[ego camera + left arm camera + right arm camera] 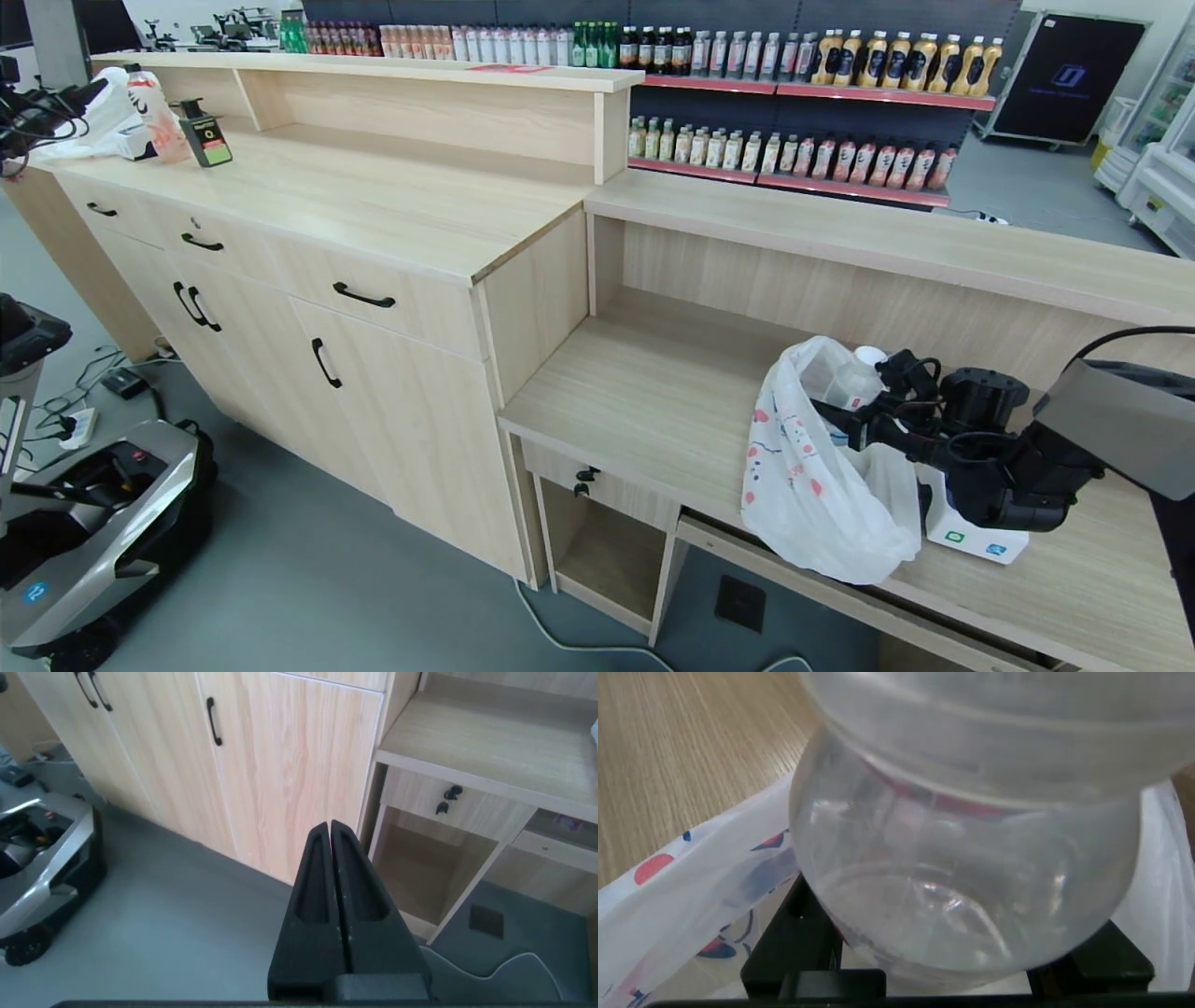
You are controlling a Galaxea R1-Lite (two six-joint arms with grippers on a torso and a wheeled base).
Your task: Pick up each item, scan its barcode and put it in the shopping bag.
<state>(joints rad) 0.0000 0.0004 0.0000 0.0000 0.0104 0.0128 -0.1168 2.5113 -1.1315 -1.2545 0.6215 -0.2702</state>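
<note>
A white shopping bag [822, 485] with red and blue marks lies open on the low counter [644, 392]. My right gripper [848, 411] is at the bag's mouth, shut on a clear plastic bottle [851, 378] with a white cap. In the right wrist view the clear bottle [971, 859] sits between the black fingers [785, 952], with the bag's film [701, 887] just beneath. My left gripper [333, 873] hangs shut and holds nothing, over the grey floor in front of the cabinet doors.
A white box-shaped device [976, 539] stands beside the bag under my right arm. On the taller counter at far left stand a pink bottle [154, 112], a small dark device [207, 135] and a white bag [93, 121]. Drink shelves line the back.
</note>
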